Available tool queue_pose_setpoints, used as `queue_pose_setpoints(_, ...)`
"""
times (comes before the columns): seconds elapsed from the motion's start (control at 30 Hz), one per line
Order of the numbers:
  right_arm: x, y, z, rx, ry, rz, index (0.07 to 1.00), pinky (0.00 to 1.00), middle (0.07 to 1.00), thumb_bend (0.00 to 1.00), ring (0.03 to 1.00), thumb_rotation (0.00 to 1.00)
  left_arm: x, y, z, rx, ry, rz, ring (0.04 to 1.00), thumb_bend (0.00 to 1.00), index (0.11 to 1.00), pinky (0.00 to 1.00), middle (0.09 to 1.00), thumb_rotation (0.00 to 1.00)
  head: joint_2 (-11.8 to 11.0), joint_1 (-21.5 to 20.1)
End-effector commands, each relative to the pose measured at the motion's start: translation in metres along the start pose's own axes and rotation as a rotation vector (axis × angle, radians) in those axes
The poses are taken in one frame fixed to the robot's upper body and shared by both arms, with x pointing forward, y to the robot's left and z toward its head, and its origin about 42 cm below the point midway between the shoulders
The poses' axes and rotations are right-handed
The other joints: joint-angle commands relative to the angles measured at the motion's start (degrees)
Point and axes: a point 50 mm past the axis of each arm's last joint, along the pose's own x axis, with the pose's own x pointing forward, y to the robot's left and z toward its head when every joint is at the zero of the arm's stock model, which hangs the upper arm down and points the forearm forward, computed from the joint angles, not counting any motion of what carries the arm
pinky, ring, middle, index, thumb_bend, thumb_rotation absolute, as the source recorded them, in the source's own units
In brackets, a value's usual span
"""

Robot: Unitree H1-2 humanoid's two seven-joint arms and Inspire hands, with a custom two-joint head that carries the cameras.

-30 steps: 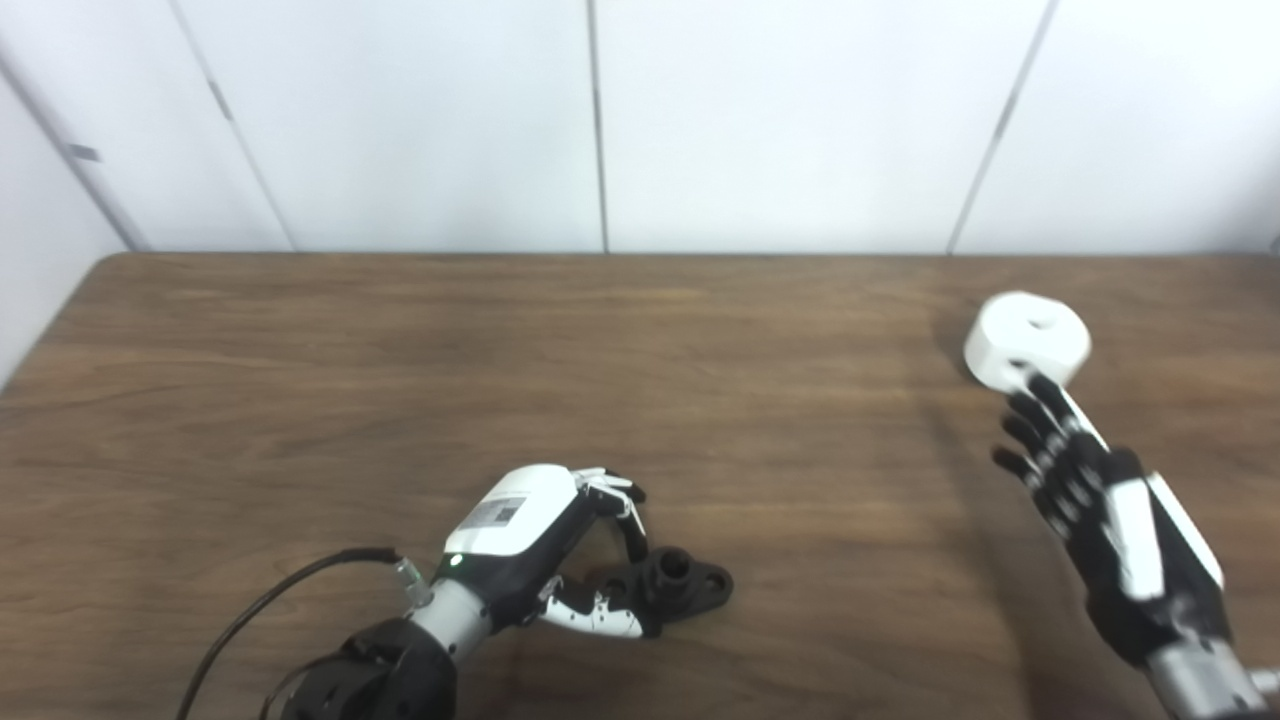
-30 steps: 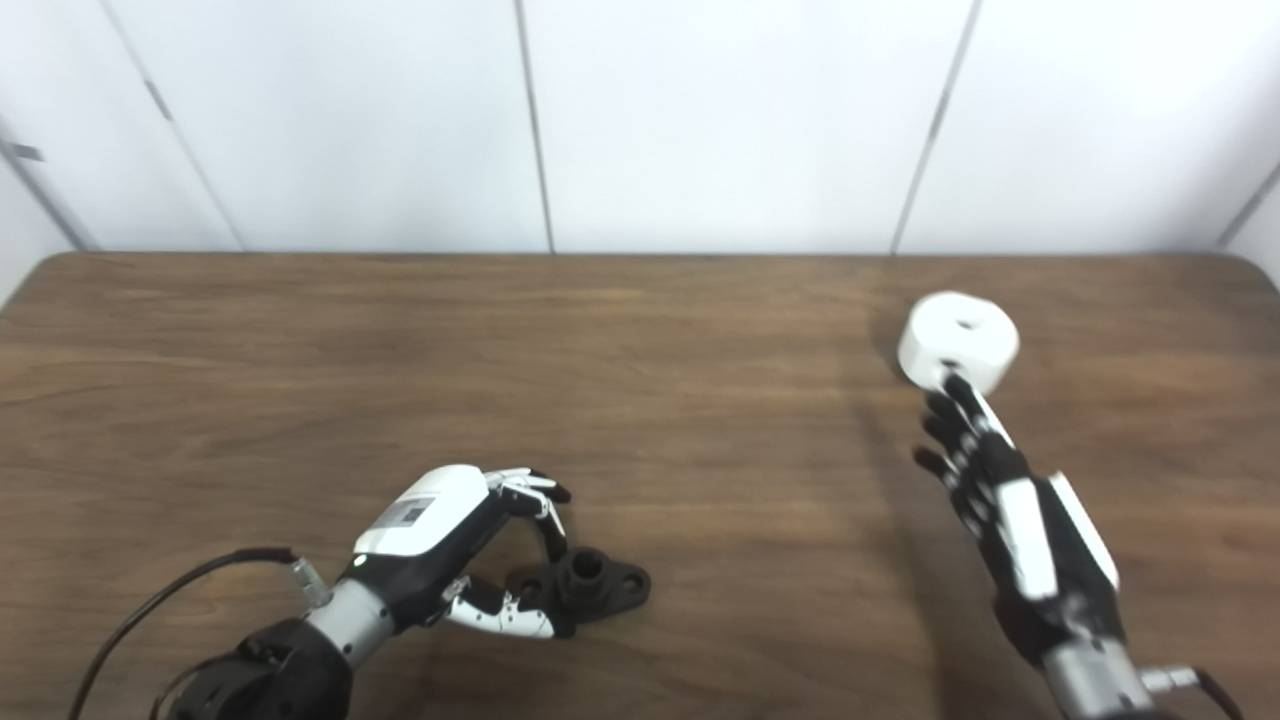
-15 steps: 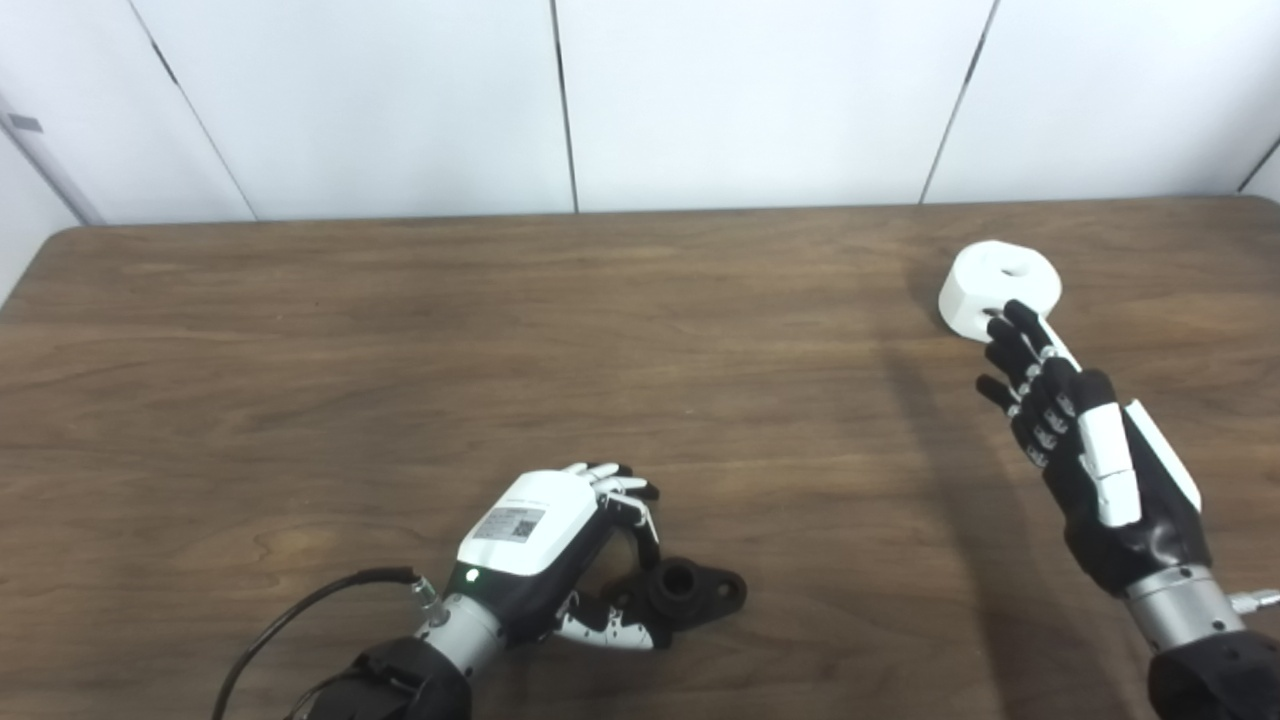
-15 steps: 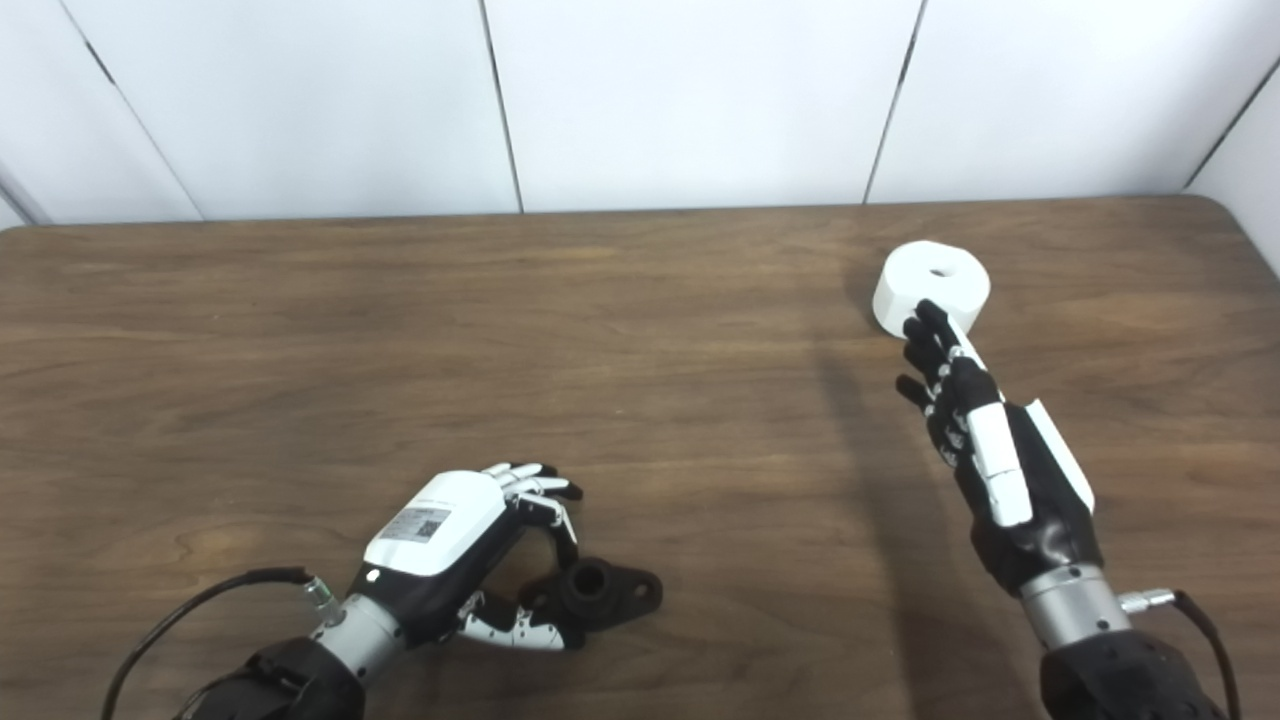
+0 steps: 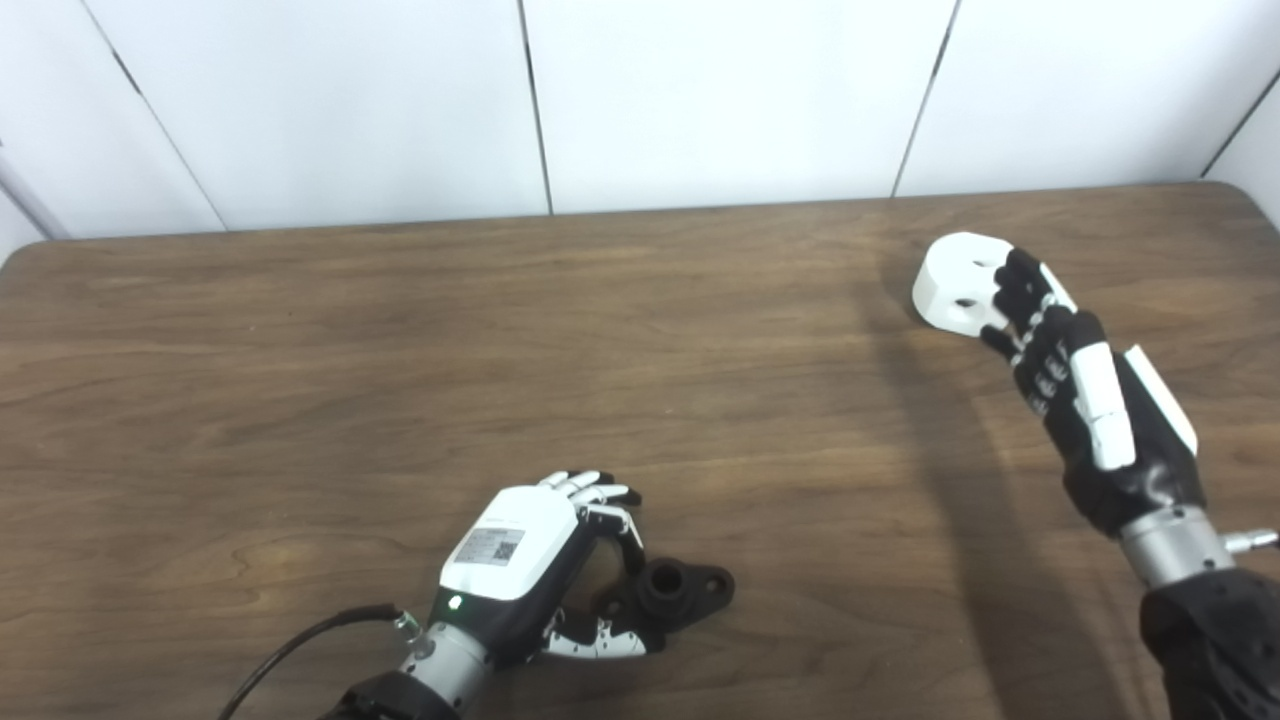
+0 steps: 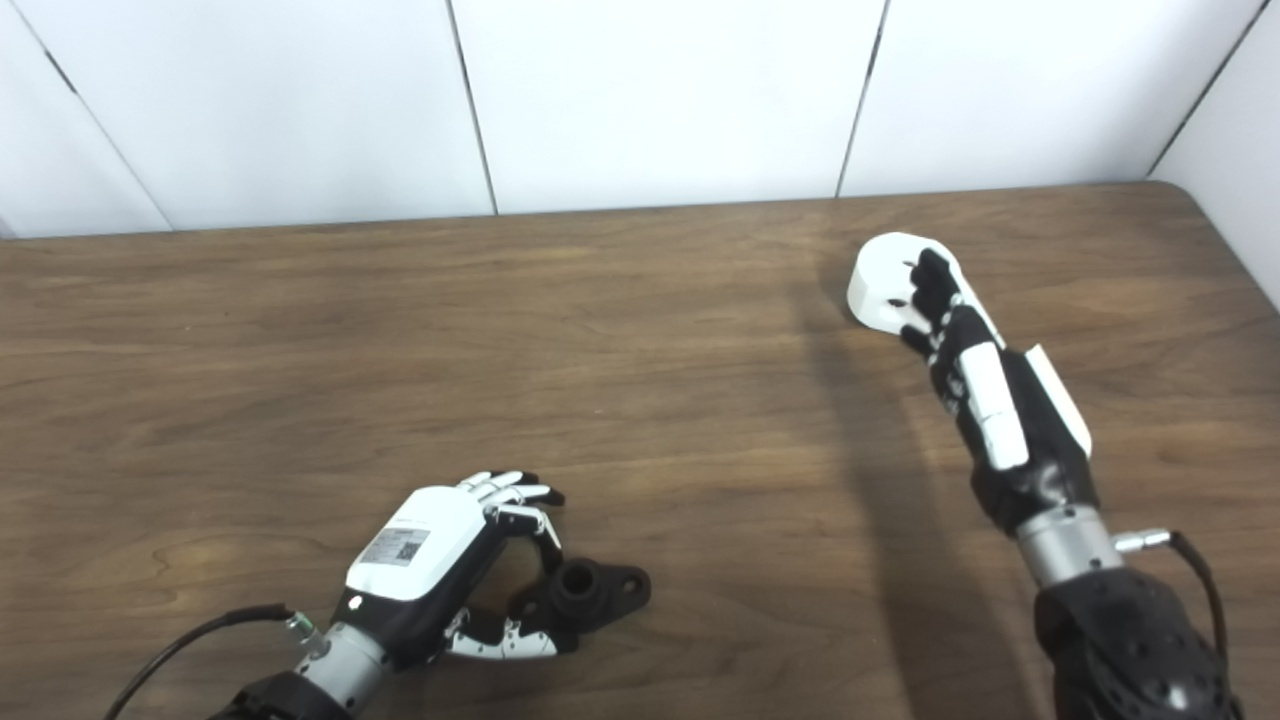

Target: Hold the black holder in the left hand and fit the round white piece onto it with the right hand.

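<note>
The black holder [image 5: 688, 590] lies on the wooden table [image 5: 400, 380] near the front edge, its round socket facing up. My left hand [image 5: 520, 550] is curled over its left end, with fingers above and thumb below pinching that end. The round white piece [image 5: 955, 285] sits at the far right, lying flat, with one small hole in its top and another in its near side. My right hand [image 5: 1085, 410] reaches to it with straight fingers [image 5: 1020, 290] laid across its right side; the thumb lies along the hand. In the right eye view the white piece [image 6: 880, 275] and holder [image 6: 600, 590] stand the same way.
White wall panels [image 5: 700, 100] rise behind the table's far edge. The table's right corner [image 6: 1170, 195] lies just beyond the white piece. A black cable [image 5: 300, 650] trails from my left wrist along the front edge.
My right hand has moved forward until its fingers lie over the white piece, which still lies flat. My left hand has stayed at the holder. The camera has also shifted.
</note>
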Motion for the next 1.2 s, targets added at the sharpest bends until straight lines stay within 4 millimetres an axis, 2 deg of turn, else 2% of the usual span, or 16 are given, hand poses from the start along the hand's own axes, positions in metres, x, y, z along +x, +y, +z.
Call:
queue_pose_setpoints(0.0,0.013,-0.012,0.012,-0.094,-0.058,-0.046,0.985,0.93,0.974,0.65,0.986,0.96,-0.004,-0.017,-0.009,0.003,0.032,-0.071,0.900,0.51,0.490,0.90,0.827,0.05,-0.5,-0.7)
queue_pose_setpoints(0.03,0.017,-0.014,0.012,-0.115,-0.058,-0.055,0.987,0.93,0.974,0.65,0.984,0.96,-0.004,-0.018,-0.010,-0.002,0.035,-0.070,0.900,0.51,0.490,0.90,0.827,0.05,-1.2,-1.1)
queue_pose_setpoints(0.13,0.024,-0.018,0.011,-0.175,-0.060,-0.076,0.981,0.99,0.974,0.67,0.998,0.88,-0.005,-0.020,-0.012,-0.010,0.042,-0.070,0.901,0.51,0.490,0.91,0.829,0.05,-2.3,-2.1)
queue_pose_setpoints(0.23,0.031,-0.020,0.010,-0.255,-0.074,-0.093,0.978,1.00,0.972,0.65,0.997,0.86,-0.007,-0.021,-0.015,-0.011,0.041,-0.067,0.895,0.51,0.490,0.90,0.825,0.05,-3.2,-4.5)
queue_pose_setpoints(0.37,0.042,-0.021,0.009,-0.378,-0.097,-0.114,0.979,0.92,0.983,0.63,0.980,0.76,-0.010,-0.021,-0.020,-0.007,0.040,-0.075,0.899,0.51,0.490,0.90,0.828,0.05,-3.9,-7.4)
queue_pose_setpoints(0.43,0.048,-0.021,0.008,-0.424,-0.106,-0.125,0.975,0.83,0.982,0.63,0.945,0.63,-0.011,-0.020,-0.023,-0.014,0.041,-0.076,0.902,0.51,0.490,0.90,0.829,0.05,-4.2,-8.6)
queue_pose_setpoints(0.5,0.054,-0.020,0.009,-0.488,-0.095,-0.133,0.975,0.87,0.987,0.67,0.952,0.58,-0.013,-0.019,-0.025,-0.023,0.045,-0.077,0.902,0.51,0.490,0.90,0.828,0.05,-4.4,-10.1)
queue_pose_setpoints(0.57,0.060,-0.019,0.010,-0.541,-0.081,-0.135,0.978,0.94,0.998,0.71,0.987,0.56,-0.014,-0.019,-0.027,-0.026,0.046,-0.077,0.904,0.51,0.490,0.91,0.828,0.05,-4.6,-11.1)
queue_pose_setpoints(0.73,0.086,-0.023,0.015,-0.671,-0.026,-0.119,0.974,1.00,1.000,0.79,1.000,0.50,-0.019,-0.017,-0.033,-0.031,0.046,-0.075,0.900,0.51,0.489,0.90,0.825,0.05,-5.5,-15.1)
queue_pose_setpoints(0.97,0.119,-0.028,0.018,-0.750,0.054,-0.108,0.957,0.96,1.000,0.79,1.000,0.42,-0.023,-0.014,-0.038,-0.028,0.041,-0.076,0.897,0.51,0.489,0.90,0.819,0.05,-5.7,-16.3)
queue_pose_setpoints(1.17,0.147,-0.037,0.020,-0.844,0.108,-0.098,0.945,0.95,1.000,0.78,1.000,0.42,-0.024,-0.013,-0.038,-0.031,0.037,-0.075,0.890,0.51,0.489,0.89,0.817,0.05,-5.6,-16.1)
